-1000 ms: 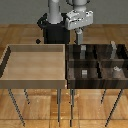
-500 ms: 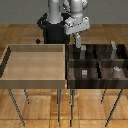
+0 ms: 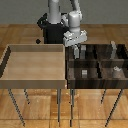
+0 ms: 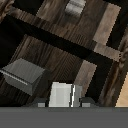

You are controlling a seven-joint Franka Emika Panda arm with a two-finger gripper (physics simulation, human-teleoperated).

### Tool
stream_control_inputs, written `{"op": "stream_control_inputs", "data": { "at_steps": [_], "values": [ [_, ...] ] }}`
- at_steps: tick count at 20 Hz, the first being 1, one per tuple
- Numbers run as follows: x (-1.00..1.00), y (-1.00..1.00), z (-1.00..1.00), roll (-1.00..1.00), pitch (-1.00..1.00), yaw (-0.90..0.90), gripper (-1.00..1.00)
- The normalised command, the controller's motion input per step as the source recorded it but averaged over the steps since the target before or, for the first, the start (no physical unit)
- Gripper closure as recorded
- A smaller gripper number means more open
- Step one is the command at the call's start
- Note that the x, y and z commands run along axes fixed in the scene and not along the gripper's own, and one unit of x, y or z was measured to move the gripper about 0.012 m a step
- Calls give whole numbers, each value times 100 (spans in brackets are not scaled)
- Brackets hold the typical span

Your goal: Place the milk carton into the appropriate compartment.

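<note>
My gripper [image 3: 76,49] hangs over the dark compartment tray [image 3: 120,85], above its far row at the end nearest the light wooden bin [image 3: 35,62]. The fingers look closed on the milk carton [image 4: 62,95]: in the wrist view a pale block sits between them, over a wooden compartment floor. A grey carton shape with a ridged top stands in the same compartment, beside the carton. I judge this is the lowering step. I want to come straight down, keep the carton upright, stay clear of the grey carton shape and the divider walls, and let go only once its base rests on the floor.
</note>
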Motion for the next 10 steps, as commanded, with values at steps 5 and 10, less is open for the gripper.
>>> {"op": "stream_control_inputs", "data": {
  "at_steps": [5,10],
  "values": [
    [0,0,0,0,0,0,-100],
    [0,0,0,0,0,0,-100]
  ]
}}
